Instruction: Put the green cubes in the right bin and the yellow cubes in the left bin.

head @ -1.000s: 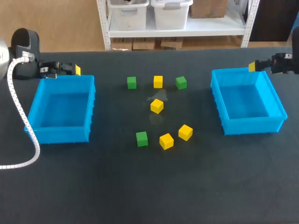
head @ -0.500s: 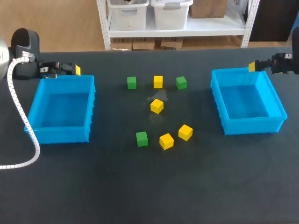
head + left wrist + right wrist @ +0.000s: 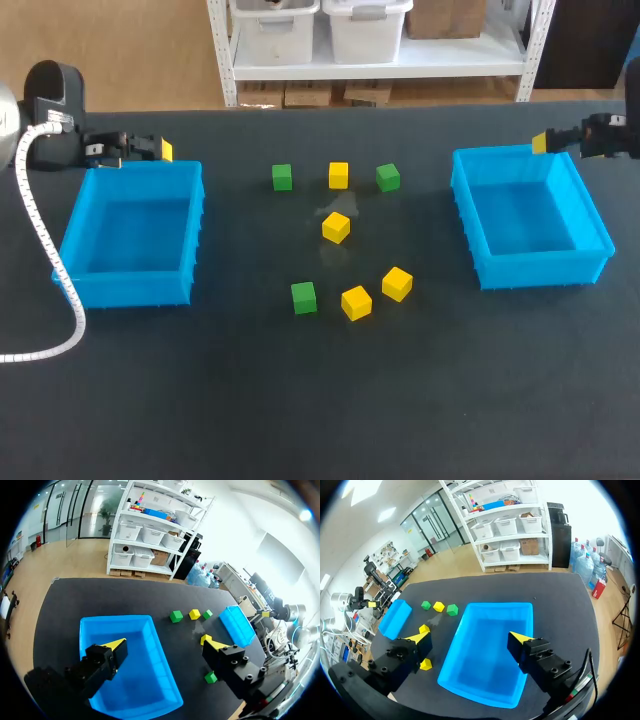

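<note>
Three green cubes lie on the dark table between the bins: one (image 3: 282, 177) at the back left, one (image 3: 388, 177) at the back right, one (image 3: 303, 297) nearer the front. Several yellow cubes sit among them, such as one (image 3: 339, 175) at the back and one (image 3: 336, 227) in the middle. The left bin (image 3: 130, 290) and the right bin (image 3: 540, 270) are blue and hold nothing. My left gripper (image 3: 155, 150) hangs open over the left bin's far edge (image 3: 115, 622). My right gripper (image 3: 542, 142) is open above the right bin's far edge (image 3: 485, 680).
A white ribbed cable (image 3: 35, 250) runs from my left arm down along the table's left side. Shelving stands beyond the table's far edge.
</note>
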Robot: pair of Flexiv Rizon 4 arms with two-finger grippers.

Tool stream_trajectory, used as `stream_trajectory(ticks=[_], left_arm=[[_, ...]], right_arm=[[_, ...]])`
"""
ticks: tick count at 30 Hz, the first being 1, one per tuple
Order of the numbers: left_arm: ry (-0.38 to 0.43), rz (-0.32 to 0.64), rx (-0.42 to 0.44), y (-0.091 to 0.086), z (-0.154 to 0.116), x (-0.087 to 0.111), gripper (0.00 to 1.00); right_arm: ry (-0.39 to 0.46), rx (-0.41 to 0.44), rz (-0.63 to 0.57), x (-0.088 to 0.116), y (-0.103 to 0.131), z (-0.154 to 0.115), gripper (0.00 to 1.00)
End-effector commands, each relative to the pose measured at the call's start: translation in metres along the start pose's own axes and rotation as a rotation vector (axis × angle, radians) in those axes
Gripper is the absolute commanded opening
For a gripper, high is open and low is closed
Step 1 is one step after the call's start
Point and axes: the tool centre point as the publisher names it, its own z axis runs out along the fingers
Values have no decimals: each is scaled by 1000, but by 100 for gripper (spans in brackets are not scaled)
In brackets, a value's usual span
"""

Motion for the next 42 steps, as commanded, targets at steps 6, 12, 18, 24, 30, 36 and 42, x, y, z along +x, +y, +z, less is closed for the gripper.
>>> stream_trajectory(ticks=[6, 12, 18, 24, 30, 36, 42], left_arm=[[-5, 1, 8, 2, 0, 1, 100], [-5, 1, 8, 2, 0, 1, 100], [-5, 1, 8, 2, 0, 1, 100], [-5, 1, 8, 2, 0, 1, 100], [-5, 1, 8, 2, 0, 1, 100], [-5, 1, 8, 2, 0, 1, 100], [-5, 1, 8, 2, 0, 1, 100]], right_arm=[[62, 22, -109, -33, 16, 7, 100], [118, 14, -218, -54, 38, 23, 100], [171, 31, -300, -71, 54, 41, 100], [236, 77, -317, -82, 60, 62, 100], [319, 138, -308, -81, 68, 92, 100], [405, 183, -320, -73, 84, 127, 100], [484, 210, -269, -58, 94, 165, 100]])
